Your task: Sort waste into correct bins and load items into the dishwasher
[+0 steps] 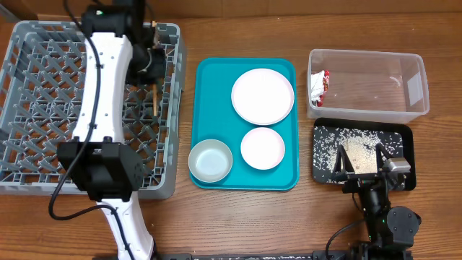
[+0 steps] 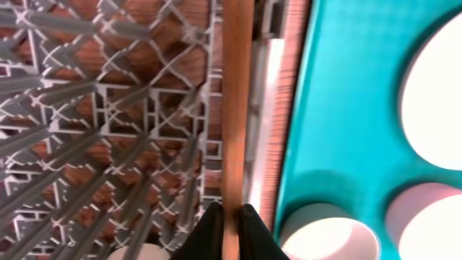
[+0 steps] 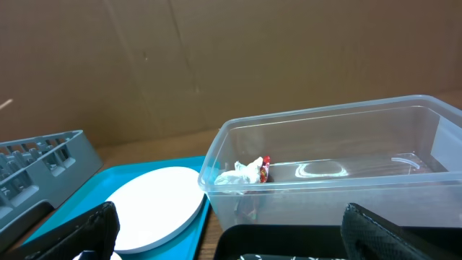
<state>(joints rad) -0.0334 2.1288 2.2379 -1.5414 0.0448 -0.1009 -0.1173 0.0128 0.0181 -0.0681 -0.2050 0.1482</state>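
My left gripper (image 1: 154, 72) is shut on a thin wooden stick (image 2: 234, 108) above the right edge of the grey dish rack (image 1: 43, 94). The large white plate (image 1: 263, 95), the saucer (image 1: 263, 147) and the small bowl (image 1: 211, 159) sit on the teal tray (image 1: 216, 79). The red-and-white wrapper (image 1: 320, 85) lies in the clear tub (image 1: 375, 108). Rice grains and tan scraps (image 1: 361, 153) lie in the black tray (image 1: 408, 137). My right gripper (image 1: 361, 166) is open and empty over the black tray's front. In the right wrist view the wrapper (image 3: 249, 171) shows through the tub wall (image 3: 325, 180).
The left arm's white links stretch over the rack. In the left wrist view the rack's pegs (image 2: 108, 108) are at the left and the teal tray (image 2: 346, 108) with the bowl (image 2: 328, 235) at the right. A cardboard wall stands behind the table.
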